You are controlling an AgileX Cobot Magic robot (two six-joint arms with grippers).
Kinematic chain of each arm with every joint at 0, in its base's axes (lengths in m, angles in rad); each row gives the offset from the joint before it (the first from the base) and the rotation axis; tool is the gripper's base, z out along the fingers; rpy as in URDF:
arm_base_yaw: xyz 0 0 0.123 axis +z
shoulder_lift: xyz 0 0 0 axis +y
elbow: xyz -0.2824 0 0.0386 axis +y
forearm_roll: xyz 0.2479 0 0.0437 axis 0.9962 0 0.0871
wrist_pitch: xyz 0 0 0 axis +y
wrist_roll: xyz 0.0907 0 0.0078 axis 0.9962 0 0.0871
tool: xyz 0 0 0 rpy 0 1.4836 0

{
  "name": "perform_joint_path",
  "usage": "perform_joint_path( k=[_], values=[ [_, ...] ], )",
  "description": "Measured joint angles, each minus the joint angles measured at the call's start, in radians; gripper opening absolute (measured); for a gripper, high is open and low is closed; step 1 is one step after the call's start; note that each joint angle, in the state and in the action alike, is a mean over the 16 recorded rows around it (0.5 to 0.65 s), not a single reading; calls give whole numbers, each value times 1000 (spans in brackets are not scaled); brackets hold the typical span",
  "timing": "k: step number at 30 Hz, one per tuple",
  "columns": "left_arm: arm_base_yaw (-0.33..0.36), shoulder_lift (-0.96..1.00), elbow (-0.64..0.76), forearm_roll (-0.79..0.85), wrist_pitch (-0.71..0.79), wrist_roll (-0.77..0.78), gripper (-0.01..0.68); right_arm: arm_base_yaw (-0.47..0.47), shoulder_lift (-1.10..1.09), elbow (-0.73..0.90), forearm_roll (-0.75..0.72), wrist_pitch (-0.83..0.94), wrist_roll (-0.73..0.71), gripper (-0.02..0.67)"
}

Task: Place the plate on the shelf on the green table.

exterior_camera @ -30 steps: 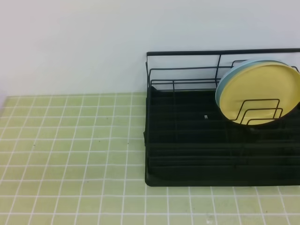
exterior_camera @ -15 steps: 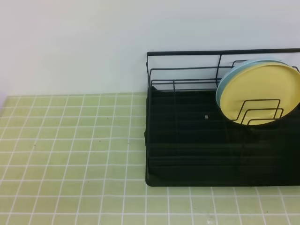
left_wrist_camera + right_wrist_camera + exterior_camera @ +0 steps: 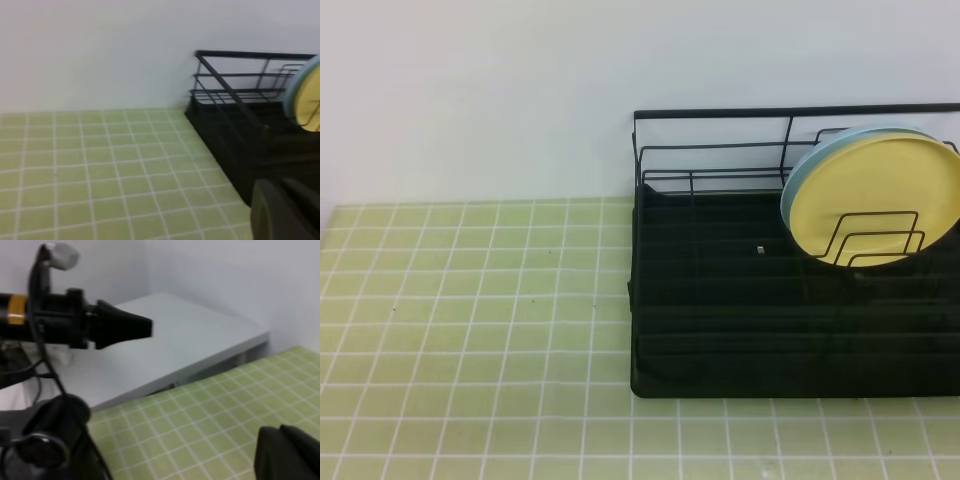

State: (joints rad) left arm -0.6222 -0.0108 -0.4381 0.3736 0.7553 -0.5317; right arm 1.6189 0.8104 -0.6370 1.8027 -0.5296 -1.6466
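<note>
From the left of the exterior high view the green table (image 3: 470,300) lies bare of arms, and nothing on it has shifted over the last second: tiles, rack and plates sit exactly as they did in the two earlier pictures. To the right stands the shelf (image 3: 720,300), its black base tray flat on the table and its tall back rail toward the wall. At the shelf's right end the plate (image 3: 875,195) stands nearly upright on its edge, tilted a little, held behind the bent-wire dividers (image 3: 870,240), with a light-blue plate (image 3: 800,170) directly behind it, so close that only a blue crescent shows at its left and top. Neither arm appears in this view. The left wrist view looks across the table toward the shelf's left corner, with the pale-yellow and blue edges just visible at the far right; only a dark blurred part of the left gripper (image 3: 285,210) shows at the bottom right, and whether its fingers are wide or narrow cannot be told. The right wrist view faces away from the shelf, toward the other arm (image 3: 75,325) and a grey surface beyond the table; a dark corner of the right gripper (image 3: 287,452) gives no reading of its fingers either. With the plate racked, both arms drawn clear and the scene unchanged, the task looks complete.
</note>
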Motion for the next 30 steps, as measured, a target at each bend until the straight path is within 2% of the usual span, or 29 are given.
perform_joint_path(
  k=[13,21,30],
  values=[
    [0,0,0,-75,12,-7,-3,0,0,4,0,109,3,-3],
    [0,0,0,-75,13,-7,-3,0,0,4,0,110,0,-3],
    [0,-1,0,-75,12,-7,-3,-11,-1,4,-1,37,-82,-4]
  ],
)
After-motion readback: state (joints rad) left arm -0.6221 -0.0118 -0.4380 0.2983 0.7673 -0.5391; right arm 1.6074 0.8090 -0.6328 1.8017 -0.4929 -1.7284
